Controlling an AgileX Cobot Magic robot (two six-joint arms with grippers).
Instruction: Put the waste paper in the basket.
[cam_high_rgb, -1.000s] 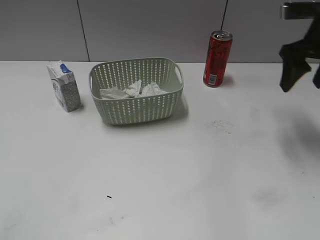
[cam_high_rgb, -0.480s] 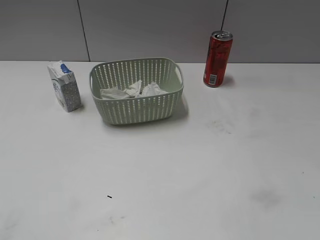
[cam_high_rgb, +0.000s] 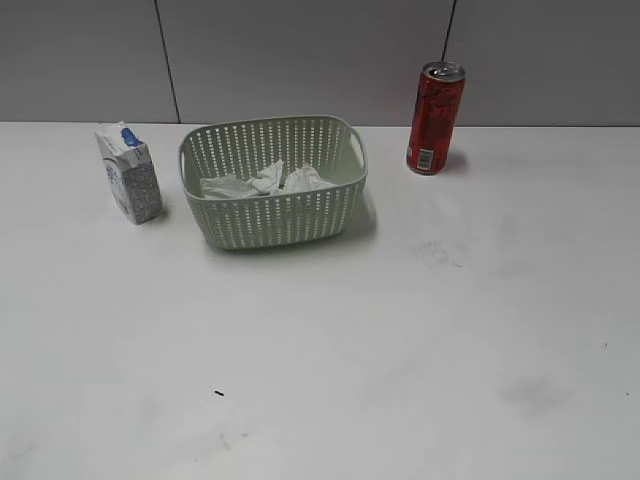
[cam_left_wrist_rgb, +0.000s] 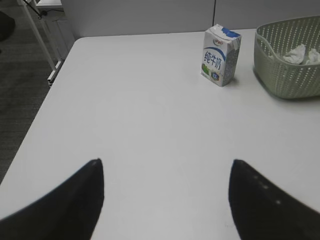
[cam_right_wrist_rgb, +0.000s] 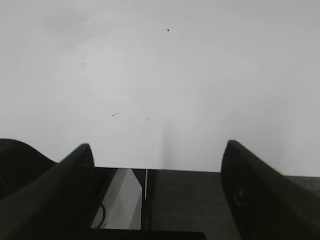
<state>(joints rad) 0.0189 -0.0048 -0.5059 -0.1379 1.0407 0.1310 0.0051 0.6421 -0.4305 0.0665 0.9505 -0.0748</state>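
While the crumpled white waste paper (cam_high_rgb: 265, 181) lies inside the basket (cam_high_rgb: 272, 215), that pale green, slot-perforated plastic tub with rounded corners sits toward the desk's (cam_high_rgb: 400, 350) far edge, left of centre. Just beside it, nearer the far-left corner, stands a printed carton (cam_high_rgb: 128, 172). A glossy red can (cam_high_rgb: 435, 117) stands upright at the far edge. Left gripper (cam_left_wrist_rgb: 165, 200) and right gripper (cam_right_wrist_rgb: 157, 192) are both spread wide, grasping nothing.

basket (cam_left_wrist_rgb: 287, 65) cut off at right edge, waste paper (cam_high_rgb: 262, 181) partly hidden behind its wall
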